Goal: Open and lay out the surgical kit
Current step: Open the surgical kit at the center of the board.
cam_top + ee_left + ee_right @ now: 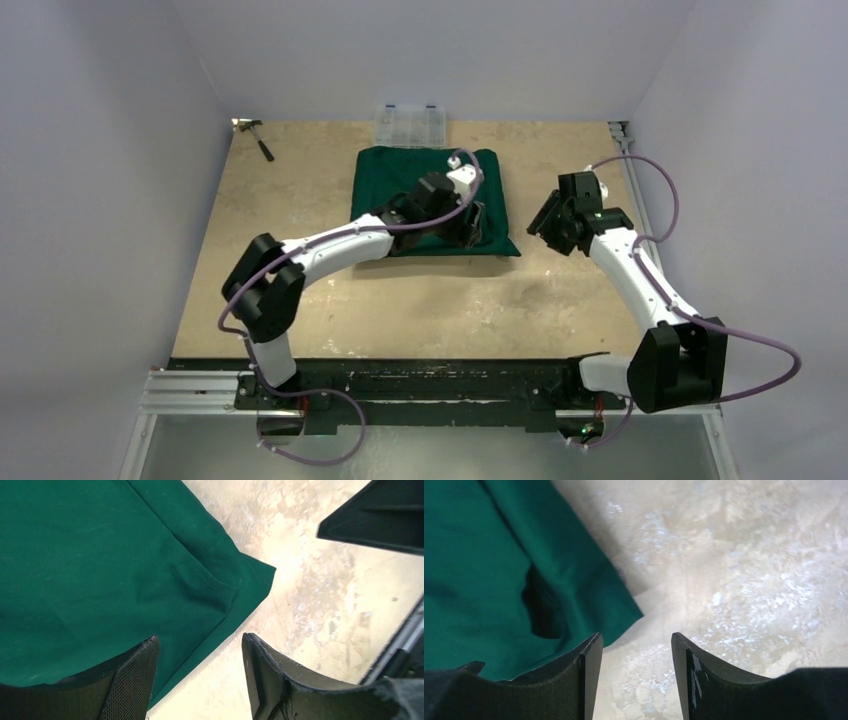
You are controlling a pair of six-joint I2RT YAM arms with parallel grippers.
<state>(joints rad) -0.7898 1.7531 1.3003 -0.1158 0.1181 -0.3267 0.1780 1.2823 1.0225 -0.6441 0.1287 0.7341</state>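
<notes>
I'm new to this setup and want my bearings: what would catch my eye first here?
The dark green cloth wrap, folded shut, lies on the far half of the tan table. The left gripper hangs open over its near right corner; the right gripper, open too, sits just off its right edge. A clear plastic box stands at the wrap's far edge.

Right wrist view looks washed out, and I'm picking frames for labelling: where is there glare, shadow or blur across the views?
Right wrist: glare bleaches the table, and a dark shadow sits in a fold of the green cloth. Left wrist: table overexposed beside the cloth corner. Top external: even light, only faint shadows.
</notes>
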